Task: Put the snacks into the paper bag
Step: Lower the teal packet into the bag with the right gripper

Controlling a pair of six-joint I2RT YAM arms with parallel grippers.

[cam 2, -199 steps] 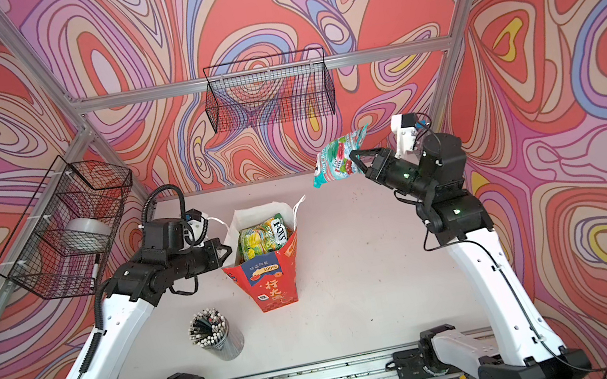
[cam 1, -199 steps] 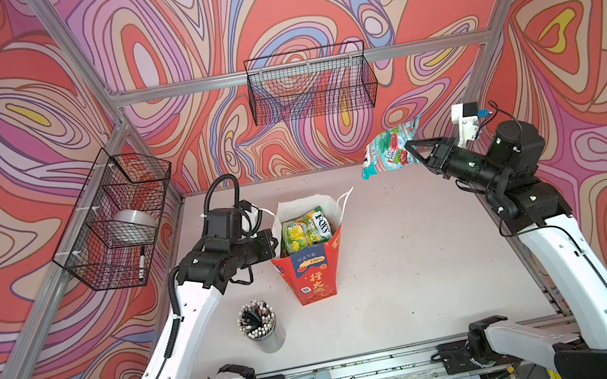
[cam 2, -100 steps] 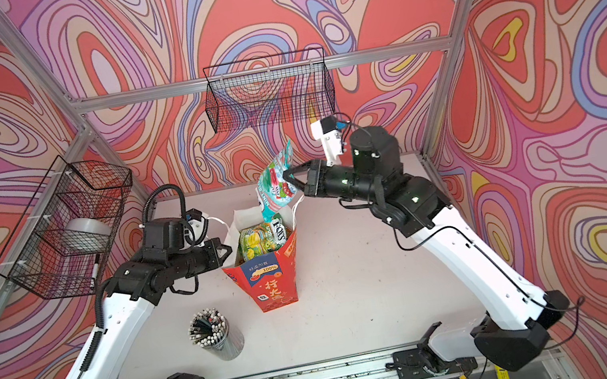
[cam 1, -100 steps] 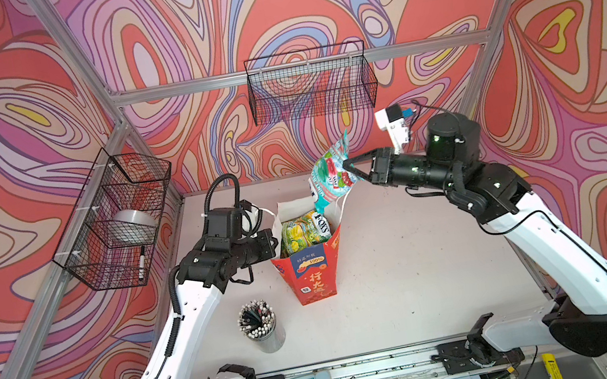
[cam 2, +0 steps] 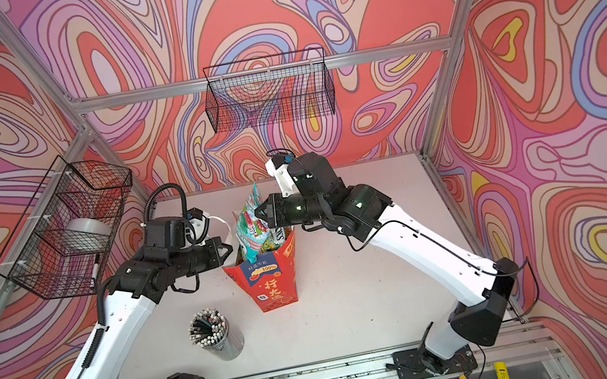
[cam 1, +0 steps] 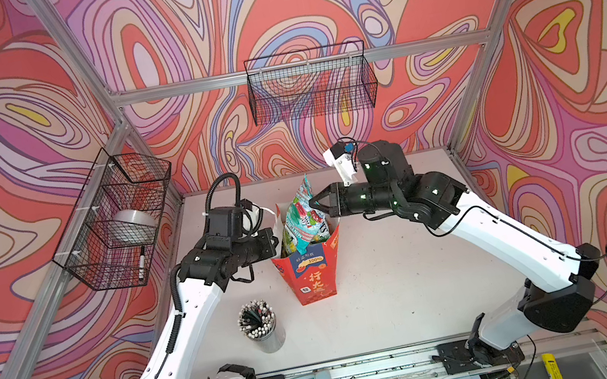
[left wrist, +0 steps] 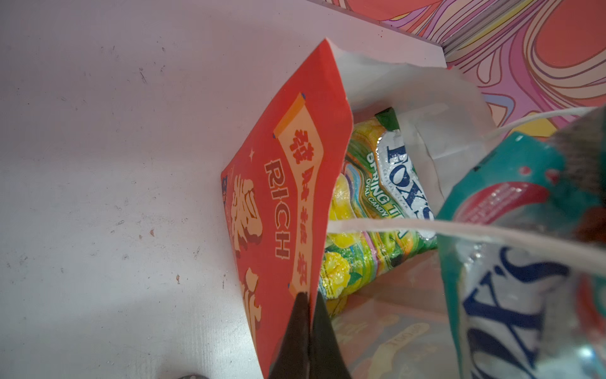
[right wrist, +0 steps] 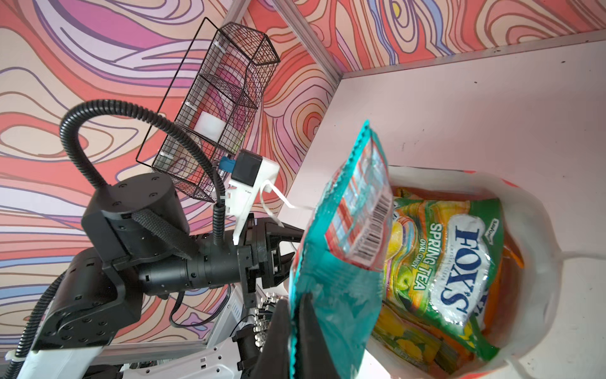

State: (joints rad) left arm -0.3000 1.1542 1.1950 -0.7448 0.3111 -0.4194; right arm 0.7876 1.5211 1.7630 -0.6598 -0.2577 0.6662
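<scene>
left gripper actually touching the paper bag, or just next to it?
Touching. Left wrist view: the left gripper is shut on the paper bag, its red wall pinched at the rim.

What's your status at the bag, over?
Left hand shut on paper bag rim, holding it open. Right hand shut on teal FOX'S pouch, at the bag's mouth. White cord handle crosses the mouth, may snag.

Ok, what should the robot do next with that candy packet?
Probably open the right end effector: it grips the teal glossy candy pouch at the open mouth of the red paper bag, while the left end effector pinches the rim.
</scene>
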